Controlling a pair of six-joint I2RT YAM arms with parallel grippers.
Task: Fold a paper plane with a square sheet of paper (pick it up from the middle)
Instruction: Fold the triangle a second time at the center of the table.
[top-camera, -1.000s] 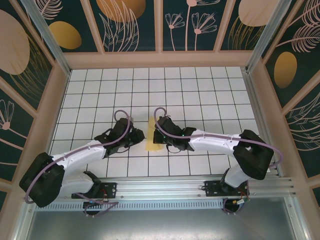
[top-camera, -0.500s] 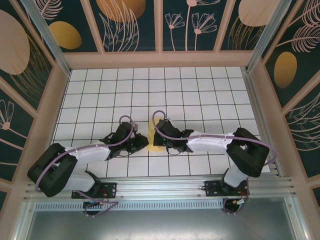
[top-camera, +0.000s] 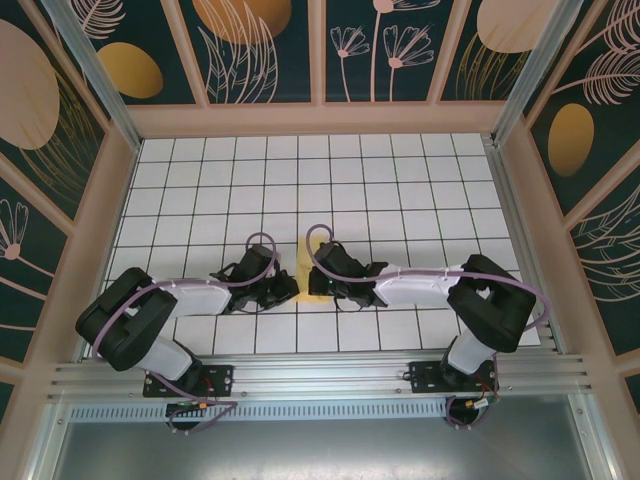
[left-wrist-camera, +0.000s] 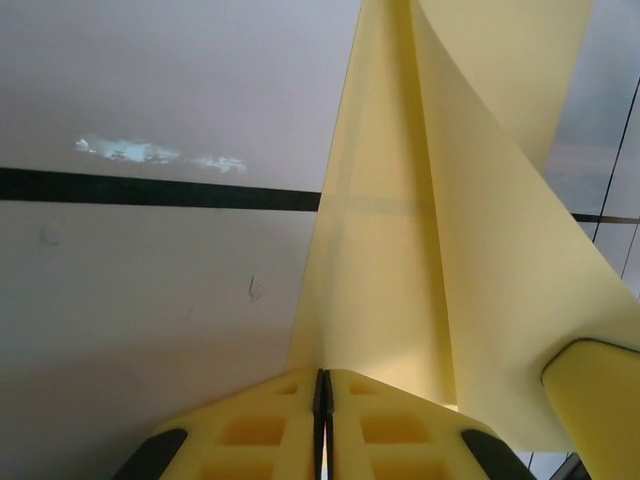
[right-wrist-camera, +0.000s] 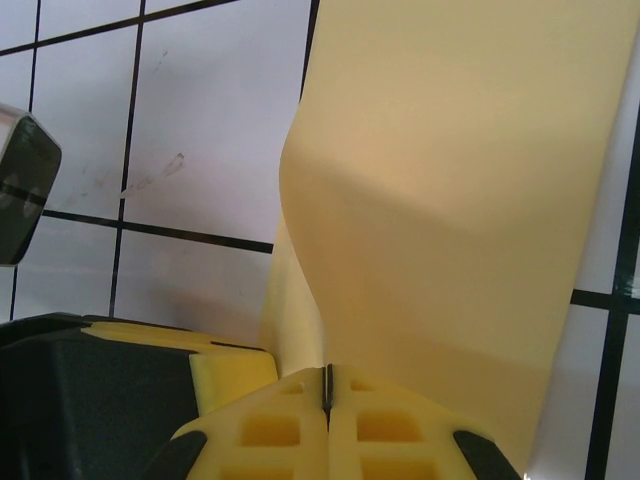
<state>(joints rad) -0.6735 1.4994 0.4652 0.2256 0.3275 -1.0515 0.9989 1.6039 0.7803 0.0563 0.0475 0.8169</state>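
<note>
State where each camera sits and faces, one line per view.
Top external: above and behind the bases, looking down on the table; both arms, left gripper and right gripper flanking the yellow paper.
Left wrist: on that wrist, facing along its shut fingers at the paper.
Right wrist: on that wrist, facing along its shut fingers at the paper.
Both wrist views share the paper.

The white left arm (top-camera: 190, 297) and white right arm (top-camera: 420, 283) stretch low and inward, the left pincer (top-camera: 286, 288) and right pincer (top-camera: 314, 284) nearly tip to tip, each with yellow fingers (left-wrist-camera: 270, 425) pressed together on the folded yellow paper sheet (left-wrist-camera: 390, 260).
</note>
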